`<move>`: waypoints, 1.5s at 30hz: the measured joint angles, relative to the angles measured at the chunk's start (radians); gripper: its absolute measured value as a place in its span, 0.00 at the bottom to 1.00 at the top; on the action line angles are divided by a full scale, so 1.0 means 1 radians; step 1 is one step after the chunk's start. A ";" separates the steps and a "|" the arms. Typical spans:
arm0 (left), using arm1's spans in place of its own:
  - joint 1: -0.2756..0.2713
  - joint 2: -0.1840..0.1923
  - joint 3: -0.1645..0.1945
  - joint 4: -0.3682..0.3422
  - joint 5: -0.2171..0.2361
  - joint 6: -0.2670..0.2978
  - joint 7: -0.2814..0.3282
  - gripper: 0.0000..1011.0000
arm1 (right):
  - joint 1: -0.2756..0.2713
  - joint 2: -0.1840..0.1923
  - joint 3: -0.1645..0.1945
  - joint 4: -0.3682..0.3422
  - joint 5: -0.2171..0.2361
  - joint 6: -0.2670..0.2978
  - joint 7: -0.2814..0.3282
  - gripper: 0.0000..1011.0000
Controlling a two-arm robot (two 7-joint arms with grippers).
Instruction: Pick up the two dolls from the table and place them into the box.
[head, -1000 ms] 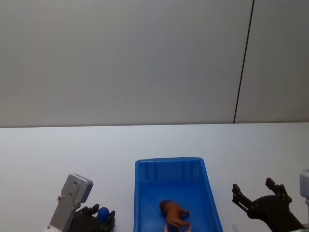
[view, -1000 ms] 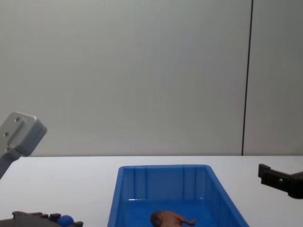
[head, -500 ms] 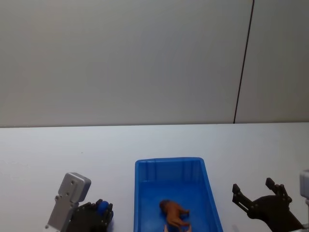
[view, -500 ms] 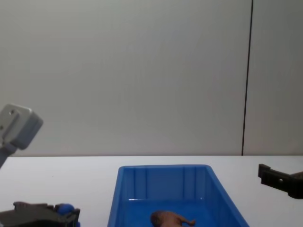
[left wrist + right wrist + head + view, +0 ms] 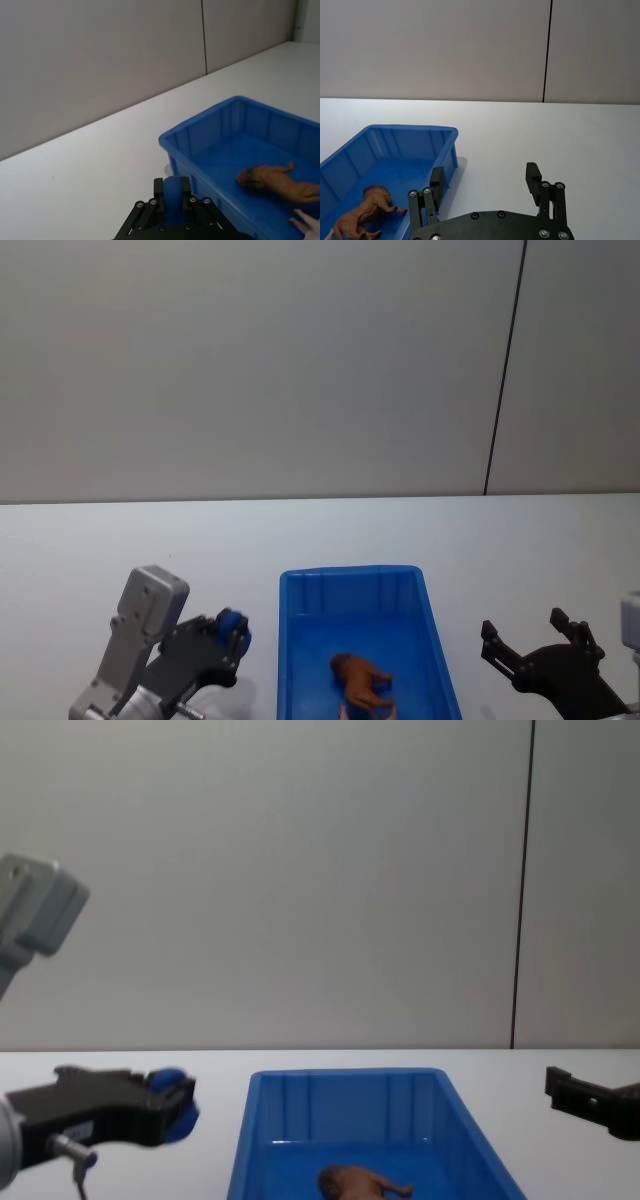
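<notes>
**Blue doll lifted beside the box**

The left gripper (image 5: 232,637) has been raised off the table (image 5: 300,530) toward the box (image 5: 290,640), clenched on the blue doll (image 5: 172,1098). The reddish-brown doll (image 5: 360,680) is seen lying inside. The right gripper (image 5: 540,640) is held spread, right of the box.

You can see just a bit of the blue doll (image 5: 173,194), because the left gripper's (image 5: 232,638) fingers (image 5: 192,210) cover most of it, so you cannot tell its shape. The box (image 5: 349,580) is cut off at the bottom of the head view, and its near end is out of the picture. A paler, pinkish doll (image 5: 361,681) is partly cut off there too. The right gripper (image 5: 560,1086) is cut off at the edge of the chest view
</notes>
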 joint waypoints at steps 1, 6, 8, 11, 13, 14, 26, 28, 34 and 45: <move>-0.002 -0.001 0.000 -0.002 0.001 -0.003 -0.006 0.18 | 0.000 0.000 0.000 0.000 0.000 0.000 0.000 0.99; -0.024 -0.012 -0.002 -0.011 0.009 -0.027 -0.059 0.15 | 0.000 0.000 0.000 0.000 0.000 0.000 0.000 0.99; -0.035 -0.019 -0.001 -0.012 0.011 -0.035 -0.087 0.14 | 0.000 0.000 0.000 0.000 0.000 0.000 0.000 0.99; -0.047 -0.027 0.001 -0.012 0.014 -0.042 -0.113 0.13 | 0.000 0.000 0.000 0.000 0.000 0.000 0.000 0.99; -0.061 -0.038 0.005 -0.009 0.016 -0.049 -0.142 0.13 | 0.000 0.000 0.000 0.000 0.000 0.000 0.000 0.99; -0.069 -0.044 0.007 -0.005 0.017 -0.053 -0.161 0.13 | 0.000 0.000 0.000 0.000 0.000 0.000 0.000 0.99; -0.143 -0.114 0.039 0.042 0.033 -0.074 -0.305 0.41 | 0.000 0.000 0.000 0.000 0.000 0.000 0.000 0.99; -0.156 -0.127 0.045 0.052 0.036 -0.076 -0.326 0.49 | 0.000 0.000 0.000 0.000 0.000 0.000 0.000 0.99; -0.178 -0.148 0.054 0.069 0.041 -0.080 -0.363 0.65 | 0.000 0.000 0.000 0.000 0.000 0.000 0.000 0.99; -0.202 -0.172 0.065 0.087 0.047 -0.084 -0.403 0.99 | 0.000 0.000 0.000 0.000 0.000 0.000 0.000 0.99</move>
